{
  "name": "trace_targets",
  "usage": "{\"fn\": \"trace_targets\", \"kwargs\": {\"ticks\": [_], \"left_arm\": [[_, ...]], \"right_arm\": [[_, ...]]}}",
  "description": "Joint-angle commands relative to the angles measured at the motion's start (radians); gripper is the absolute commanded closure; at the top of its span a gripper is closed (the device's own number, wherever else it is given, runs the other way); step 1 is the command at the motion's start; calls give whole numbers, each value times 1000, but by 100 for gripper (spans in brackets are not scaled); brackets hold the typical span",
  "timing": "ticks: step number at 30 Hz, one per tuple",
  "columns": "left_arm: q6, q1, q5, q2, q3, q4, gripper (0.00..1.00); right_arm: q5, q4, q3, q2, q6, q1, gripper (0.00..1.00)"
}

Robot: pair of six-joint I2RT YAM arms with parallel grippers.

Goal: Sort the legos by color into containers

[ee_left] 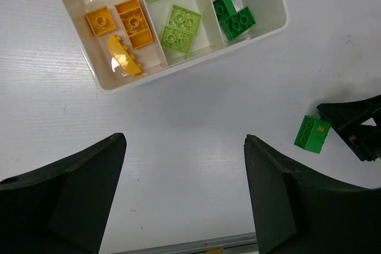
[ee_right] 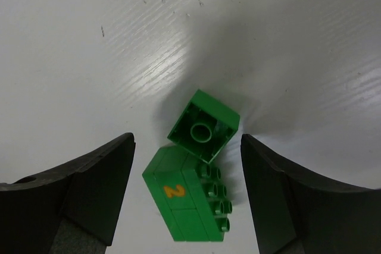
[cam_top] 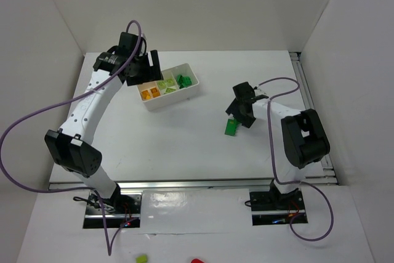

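The white tray (cam_top: 194,85) stands at the back centre-left; it also shows in the left wrist view (ee_left: 191,59). Its left compartment holds orange bricks (ee_left: 130,23), the middle one lime bricks (ee_left: 178,28), the right one dark green bricks (ee_left: 233,21). Two dark green bricks lie on the table: a long one marked "2" (ee_right: 190,197) and a small square one (ee_right: 204,124) upside down, touching it. My right gripper (ee_right: 186,138) is open just above them, one finger on each side. My left gripper (ee_left: 184,140) is open and empty, held high beside the tray.
The marked green brick (cam_top: 232,128) lies right of centre, well apart from the tray. White walls enclose the table on three sides. A metal rail (cam_top: 184,184) runs along the near edge. The right arm's tip (ee_left: 356,124) shows in the left wrist view.
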Motion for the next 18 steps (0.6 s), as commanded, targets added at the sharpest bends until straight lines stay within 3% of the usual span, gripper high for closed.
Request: {"fn": "trace_targets", "kwargs": {"ticks": [1, 6, 9, 10, 15, 18], "left_arm": [[21, 0, -1, -5, 18, 15, 10], [30, 0, -10, -5, 9, 15, 10], [30, 0, -10, 4, 9, 15, 10], [30, 0, -10, 4, 18, 15, 10], [30, 0, -19, 4, 18, 15, 10], [30, 0, -19, 4, 18, 15, 10]], "right_arm": [[65, 25, 69, 31, 13, -8, 22], [97, 54, 96, 78, -27, -17, 30], [108, 42, 157, 127, -62, -17, 40], [117, 32, 170, 137, -71, -7, 49], [117, 32, 228, 126, -120, 15, 70], [117, 22, 257, 126, -149, 27, 73]]}}
